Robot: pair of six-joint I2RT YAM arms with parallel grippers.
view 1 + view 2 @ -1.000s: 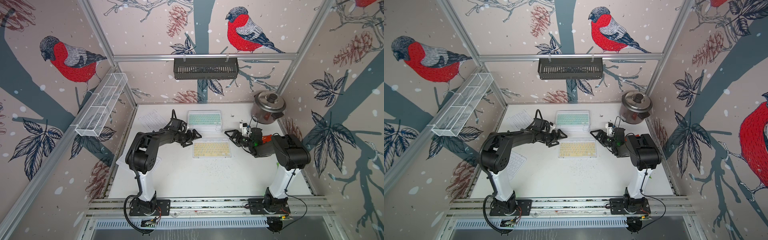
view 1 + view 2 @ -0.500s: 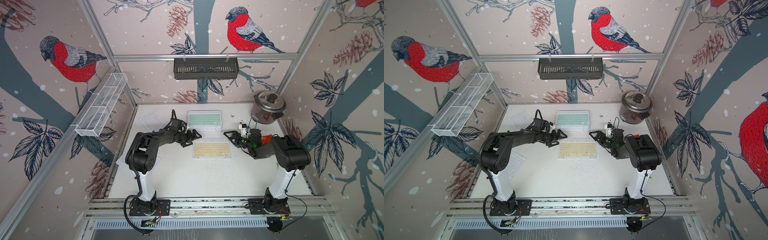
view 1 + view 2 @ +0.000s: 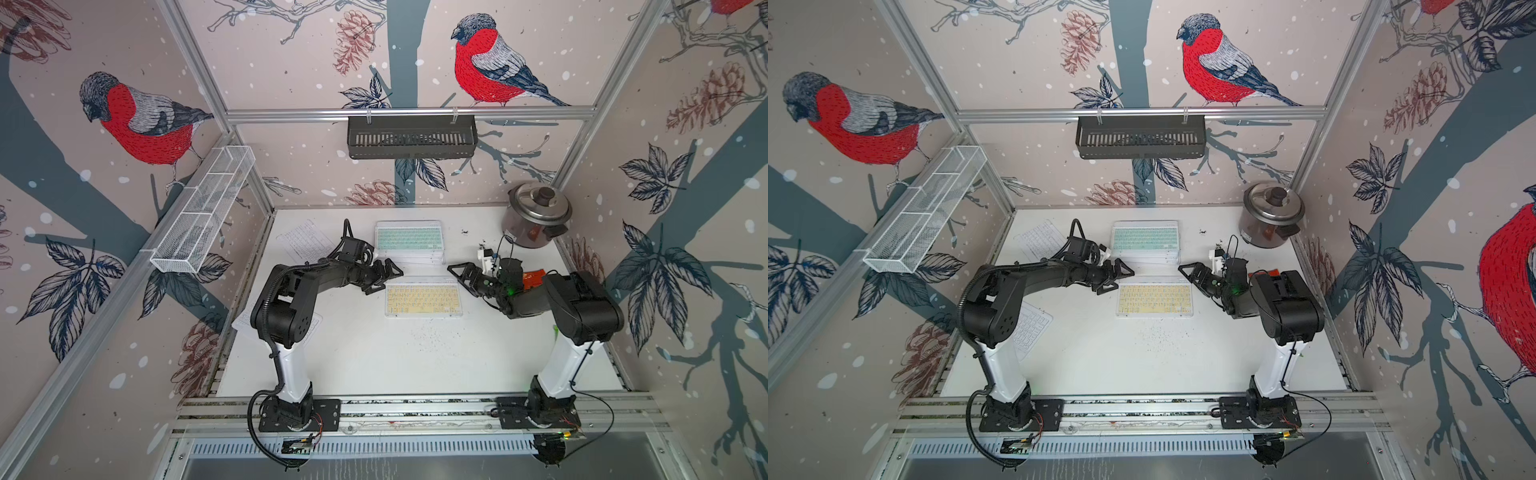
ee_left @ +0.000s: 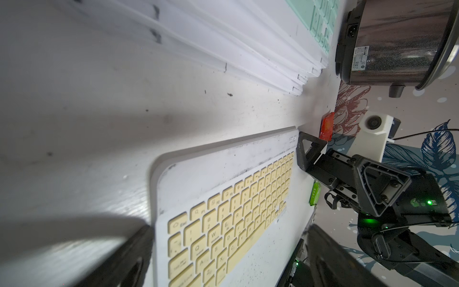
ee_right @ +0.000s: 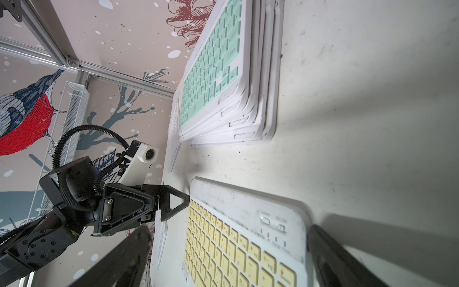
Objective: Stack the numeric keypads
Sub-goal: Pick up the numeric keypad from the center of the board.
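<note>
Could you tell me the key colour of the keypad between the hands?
The keypad has pale yellow keys; clearest in the left wrist view.

One yellow keypad (image 3: 422,296), one stack (image 3: 409,241), one cooker (image 3: 536,214)

A bare table (image 3: 415,365) strip separates the yellow keypad (image 3: 422,297) from the keypad stack (image 3: 409,241).

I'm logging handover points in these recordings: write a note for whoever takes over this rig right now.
Grippers: left gripper and right gripper both open, empty, one at each short end of the yellow keypad, which lies flat on the table.
Done: a stack at back centre, mint keypad on top.
Left: the yellow keypad, a white keypad at back left and another white keypad under the left arm all need to go on the stack.
</note>
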